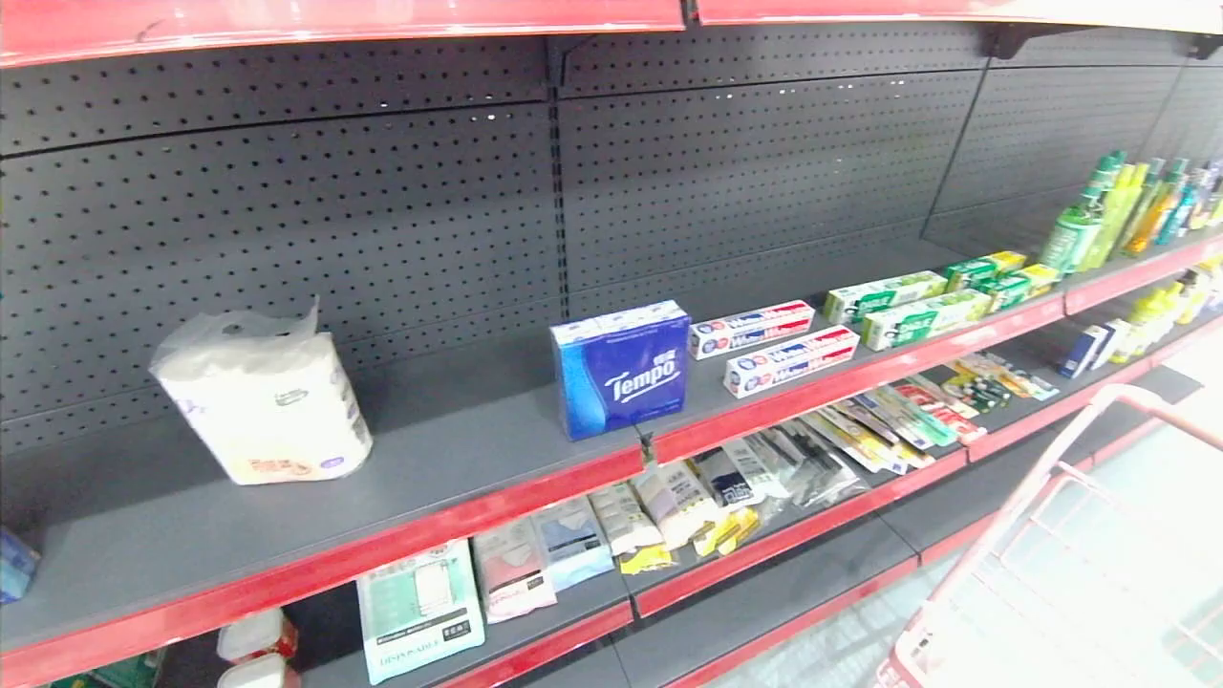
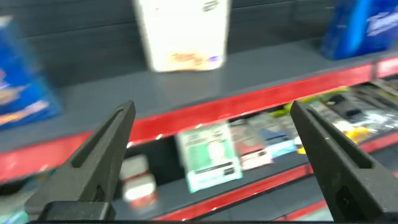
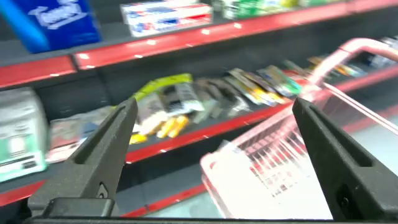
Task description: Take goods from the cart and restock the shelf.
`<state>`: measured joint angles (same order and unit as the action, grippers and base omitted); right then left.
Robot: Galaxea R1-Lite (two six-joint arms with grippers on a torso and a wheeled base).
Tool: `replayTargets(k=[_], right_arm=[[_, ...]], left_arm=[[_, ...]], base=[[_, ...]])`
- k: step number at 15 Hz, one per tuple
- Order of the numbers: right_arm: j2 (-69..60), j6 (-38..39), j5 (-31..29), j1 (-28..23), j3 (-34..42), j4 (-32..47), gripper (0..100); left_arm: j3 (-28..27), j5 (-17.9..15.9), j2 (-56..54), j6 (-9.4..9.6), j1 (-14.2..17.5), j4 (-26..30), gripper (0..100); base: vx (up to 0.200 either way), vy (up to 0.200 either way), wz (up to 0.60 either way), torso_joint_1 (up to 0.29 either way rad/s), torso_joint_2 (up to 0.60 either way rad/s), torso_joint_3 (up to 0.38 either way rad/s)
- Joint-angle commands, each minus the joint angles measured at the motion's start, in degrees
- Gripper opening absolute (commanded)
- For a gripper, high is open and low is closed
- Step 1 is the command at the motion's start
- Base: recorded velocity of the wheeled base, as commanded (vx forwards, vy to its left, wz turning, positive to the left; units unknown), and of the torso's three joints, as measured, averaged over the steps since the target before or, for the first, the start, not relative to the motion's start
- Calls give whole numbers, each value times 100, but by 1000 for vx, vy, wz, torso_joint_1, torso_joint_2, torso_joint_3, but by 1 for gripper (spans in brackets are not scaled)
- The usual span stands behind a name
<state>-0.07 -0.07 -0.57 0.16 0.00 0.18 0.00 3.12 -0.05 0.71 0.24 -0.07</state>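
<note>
The grey shelf (image 1: 459, 449) with a red front edge carries a white wrapped roll pack (image 1: 266, 397) at the left, a blue tissue pack (image 1: 621, 368) in the middle and toothpaste boxes (image 1: 789, 360) to the right. The pink wire cart (image 1: 1061, 573) stands at the lower right and also shows as the cart (image 3: 280, 168) in the right wrist view. My left gripper (image 2: 211, 134) is open with nothing in it, facing the shelf below the roll pack (image 2: 183, 34). My right gripper (image 3: 214, 134) is open and holds nothing, above the cart's end.
A lower shelf (image 1: 764, 521) holds packets, toothbrushes and small boxes. Green and yellow bottles (image 1: 1113, 205) stand at the far right. A blue package (image 1: 14, 564) sits at the left edge. Free shelf room lies between the roll pack and the tissue pack.
</note>
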Motion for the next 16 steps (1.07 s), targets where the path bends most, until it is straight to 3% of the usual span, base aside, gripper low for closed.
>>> replayTargets(k=[1, 9, 16], right_arm=[[7, -1, -4, 2, 0, -1, 100], [7, 7, -4, 2, 0, -1, 100], [201, -1, 49, 46, 0, -9, 100]], left_arm=[[0, 4, 5, 0, 2, -1, 100], [0, 4, 5, 0, 2, -1, 100], [0, 4, 5, -9, 2, -1, 100]], base=[[0, 0, -600, -2, 2, 2], [0, 0, -600, 2, 3, 2], [0, 0, 0, 0, 0, 0]])
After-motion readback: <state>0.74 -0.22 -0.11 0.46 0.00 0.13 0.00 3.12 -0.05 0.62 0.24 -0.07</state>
